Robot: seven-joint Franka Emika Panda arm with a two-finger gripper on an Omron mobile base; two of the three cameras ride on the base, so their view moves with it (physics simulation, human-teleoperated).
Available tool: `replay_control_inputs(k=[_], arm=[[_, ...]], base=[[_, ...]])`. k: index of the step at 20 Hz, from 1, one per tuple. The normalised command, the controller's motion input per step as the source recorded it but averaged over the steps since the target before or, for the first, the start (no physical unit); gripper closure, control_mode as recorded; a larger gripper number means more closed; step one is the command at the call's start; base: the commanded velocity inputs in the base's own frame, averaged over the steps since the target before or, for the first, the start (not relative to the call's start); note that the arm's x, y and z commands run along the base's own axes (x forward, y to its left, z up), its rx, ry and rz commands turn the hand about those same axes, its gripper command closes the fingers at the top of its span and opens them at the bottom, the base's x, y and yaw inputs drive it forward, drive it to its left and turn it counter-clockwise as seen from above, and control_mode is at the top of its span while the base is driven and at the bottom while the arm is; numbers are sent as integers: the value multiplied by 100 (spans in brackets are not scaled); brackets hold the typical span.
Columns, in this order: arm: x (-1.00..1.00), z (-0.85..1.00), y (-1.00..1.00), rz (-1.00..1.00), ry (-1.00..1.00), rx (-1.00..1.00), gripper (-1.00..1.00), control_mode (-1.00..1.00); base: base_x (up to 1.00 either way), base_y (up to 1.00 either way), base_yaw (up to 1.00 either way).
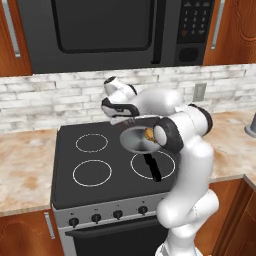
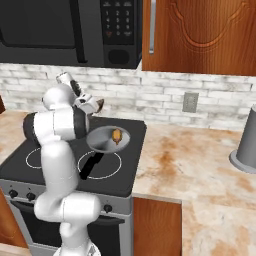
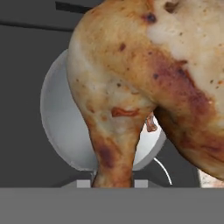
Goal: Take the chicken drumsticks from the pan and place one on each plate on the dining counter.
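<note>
Drumstick (image 3: 131, 83) sits right against my hand camera, golden-brown skin, thin end running down between the finger tips at the bottom edge. My gripper (image 2: 98, 105) looks closed on it: in the right base view I see a small brown piece at the finger end, lifted above the back of the stove (image 2: 60, 150). In the left base view the gripper (image 1: 131, 121) is just behind and above the pan (image 1: 136, 140); I can't make out the finger gap there, the arm's elbow covers part of it.

Pan is on the rear right burner, grey, round, black handle (image 1: 152, 167) pointing toward the front of the stove. Second drumstick (image 2: 116, 135) lies inside the pan, toward its right side; in the left base view I see it as an orange spot half hidden by the elbow. Hand camera shows the pan's pale inside (image 3: 65, 118) behind the held piece.

Stove top is black with white burner rings. Microwave (image 1: 110, 30) hangs above, brick backsplash behind. Marbled counter (image 2: 200, 165) right of the stove carries a grey cone-shaped object (image 2: 247, 142).
</note>
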Motion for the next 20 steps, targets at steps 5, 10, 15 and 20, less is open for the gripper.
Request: replay_control_inputs(k=[5,10,15,20], arm=[[-100,-29,-90,0,-77,20,100,-100],[-100,84,-42,0,-17,37,100,-100],[-100,100,3,1,16,9,100,-100],[-100,72,0,0,23,8,100,-100]], base=[[0,0,0],[0,0,0],[0,0,0],[0,0,0]])
